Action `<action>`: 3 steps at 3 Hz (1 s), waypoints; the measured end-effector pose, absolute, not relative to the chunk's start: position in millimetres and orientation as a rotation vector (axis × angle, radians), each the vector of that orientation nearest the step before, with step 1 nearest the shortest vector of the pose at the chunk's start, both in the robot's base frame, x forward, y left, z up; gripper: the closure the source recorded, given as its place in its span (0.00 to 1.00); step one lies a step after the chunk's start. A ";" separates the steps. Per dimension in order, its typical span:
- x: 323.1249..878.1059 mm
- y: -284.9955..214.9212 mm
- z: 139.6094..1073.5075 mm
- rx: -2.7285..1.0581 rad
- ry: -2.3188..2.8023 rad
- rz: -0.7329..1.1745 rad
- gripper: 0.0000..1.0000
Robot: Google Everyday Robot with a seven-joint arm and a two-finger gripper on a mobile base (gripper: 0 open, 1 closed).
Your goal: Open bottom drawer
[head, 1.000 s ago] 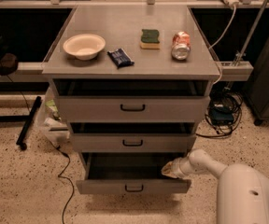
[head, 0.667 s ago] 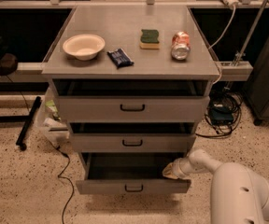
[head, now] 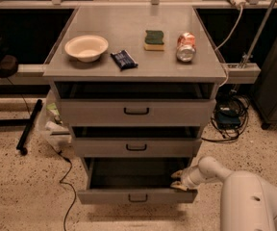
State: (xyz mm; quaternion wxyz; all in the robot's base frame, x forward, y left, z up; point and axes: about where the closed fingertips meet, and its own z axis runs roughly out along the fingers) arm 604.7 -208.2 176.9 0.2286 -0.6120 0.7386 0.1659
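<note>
White rounded arm (head: 246,196) (smooth shell); yellowish tool (head: 179,180) at bottom drawer (head: 137,196) front.

The bottom drawer (head: 136,196) stands pulled out, its cavity accessible from above at left and centre. The gripper (head: 179,180) occupies its right front corner, and the middle drawer (head: 136,147) overhangs the rear. A black cable (head: 63,182) trails just left.

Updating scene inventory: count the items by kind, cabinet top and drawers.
bowl: 1
snack packet: 1
sponge: 1
can: 1
drawers: 3 (top drawer, middle drawer, bottom drawer)
Total: 7
The gripper sits at the bottom drawer's right front corner.
</note>
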 end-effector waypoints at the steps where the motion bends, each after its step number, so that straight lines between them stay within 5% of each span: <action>1: 605.6 -208.1 179.1 -1.685 2.034 0.457 0.00; 3: 564.2 -217.5 187.4 -1.638 2.041 0.523 0.00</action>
